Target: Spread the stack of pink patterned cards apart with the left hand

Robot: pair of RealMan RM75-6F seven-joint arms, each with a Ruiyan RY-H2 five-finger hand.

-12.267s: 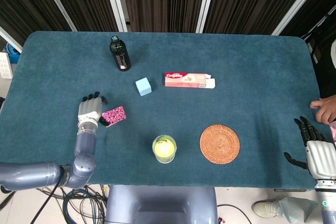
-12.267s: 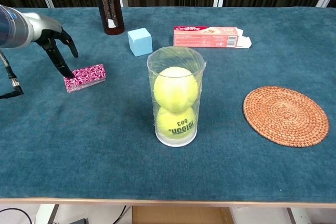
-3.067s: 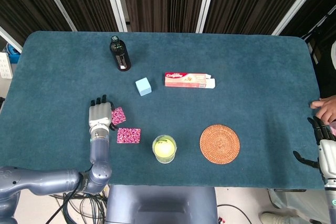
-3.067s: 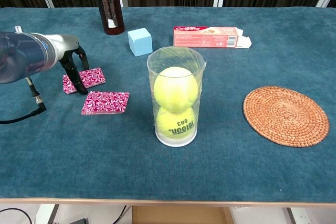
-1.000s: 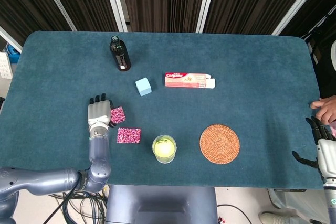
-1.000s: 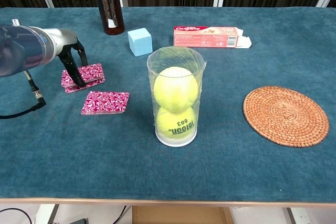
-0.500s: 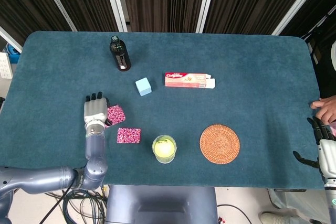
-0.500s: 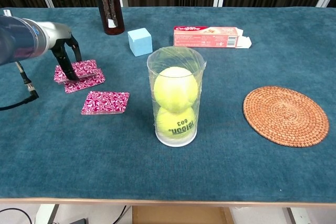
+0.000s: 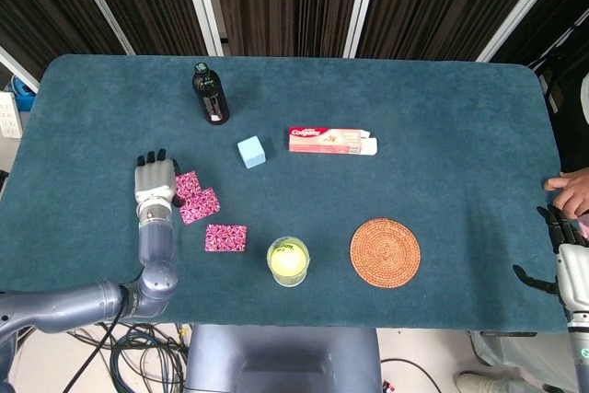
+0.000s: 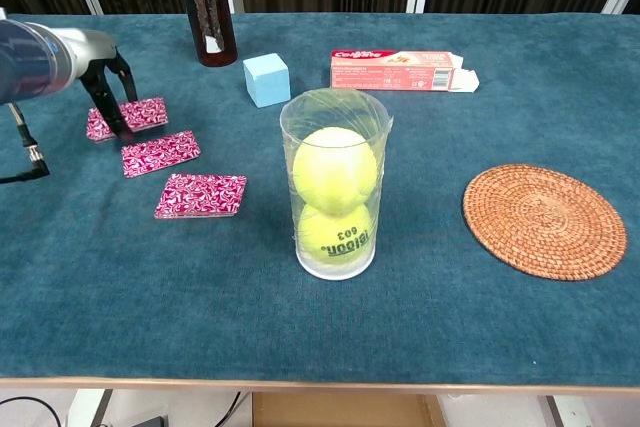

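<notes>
The pink patterned cards lie in three separate lots on the blue table cloth [image 9: 442, 117]. The far pile [image 9: 188, 183] [image 10: 128, 117] sits between the thumb and finger of my left hand [image 9: 155, 181] [image 10: 105, 87], which grips it by its near and far edges. A middle lot [image 9: 200, 204] [image 10: 160, 153] lies just right of and nearer than it. A third lot [image 9: 225, 237] [image 10: 201, 195] lies nearer still. My right hand [image 9: 571, 269] hovers at the table's near right corner, fingers apart and holding nothing.
A dark bottle [image 9: 210, 94] stands at the back left, with a light blue cube [image 9: 250, 151] and a toothpaste box [image 9: 331, 141] to its right. A clear tube of tennis balls [image 10: 336, 197] and a woven coaster [image 10: 544, 220] stand nearer. A person's hand [image 9: 571, 192] rests on the right edge.
My left hand has slid to the left and away, dragging the upper cards with it. One pile has become two, and they now lie apart.
</notes>
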